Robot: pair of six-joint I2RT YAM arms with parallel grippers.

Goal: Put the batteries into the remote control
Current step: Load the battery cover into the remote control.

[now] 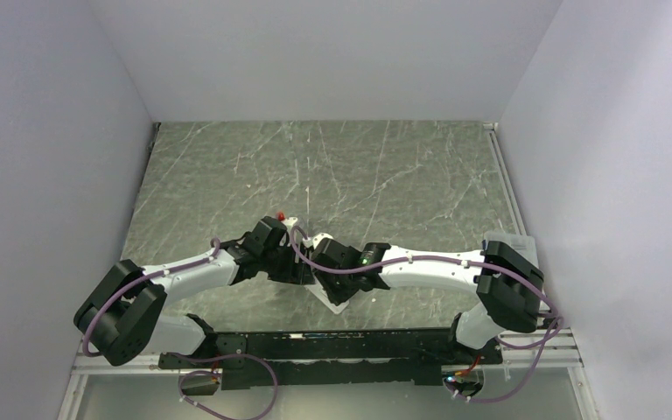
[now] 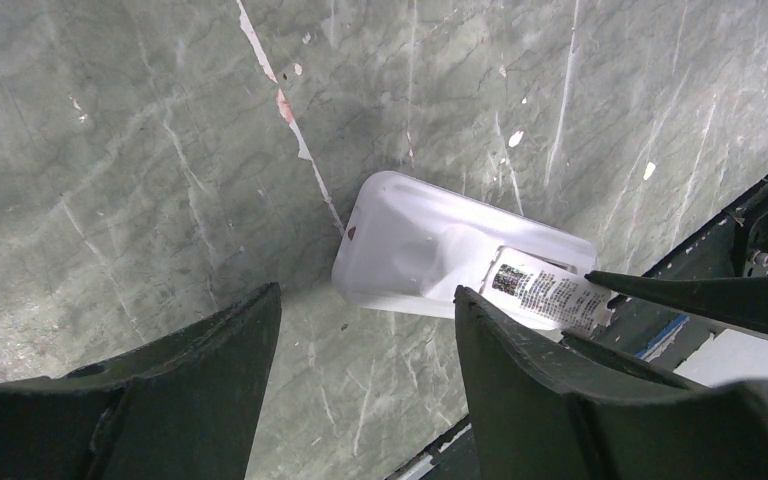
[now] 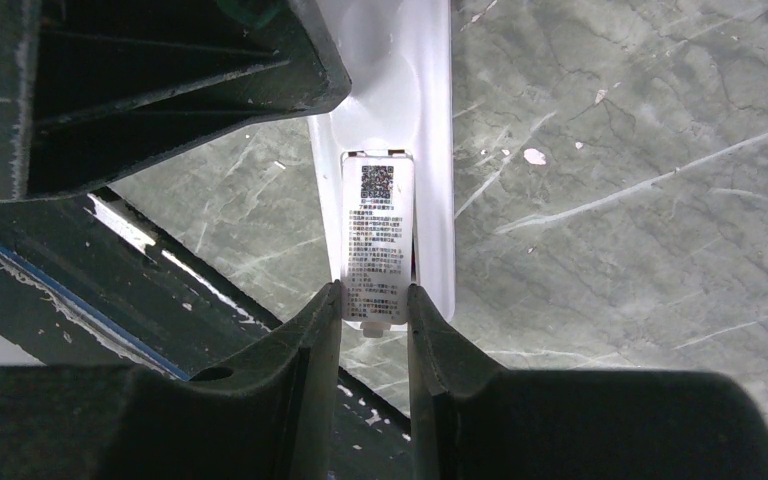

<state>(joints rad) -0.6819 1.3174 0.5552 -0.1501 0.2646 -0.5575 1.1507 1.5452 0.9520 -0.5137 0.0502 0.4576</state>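
Green veined stone-pattern desk [image 1: 227, 175], enclosed by plain pale walls [image 1: 332, 52]. The top looks hard, smooth and slick, so an object pushed sideways is likely to slide.

Position: the remote control [image 2: 410, 240] lies flat on the desk near the front edge, centred between the two arms.

Handling: it appears to be a light, rigid white plastic shell with glossy, rounded sides. Take hold across its narrow width, not on the broad faces. Its labelled cover [image 3: 377, 230] looks thin and may flex or snap if levered hard.

Right fingers [image 3: 300, 380]: nearly together, pinching the near end of the labelled cover, as far as the wrist view shows.

Left fingers [image 2: 210, 380]: partly open, holding nothing, poised at the rounded end of the remote control.

No view shows the batteries.
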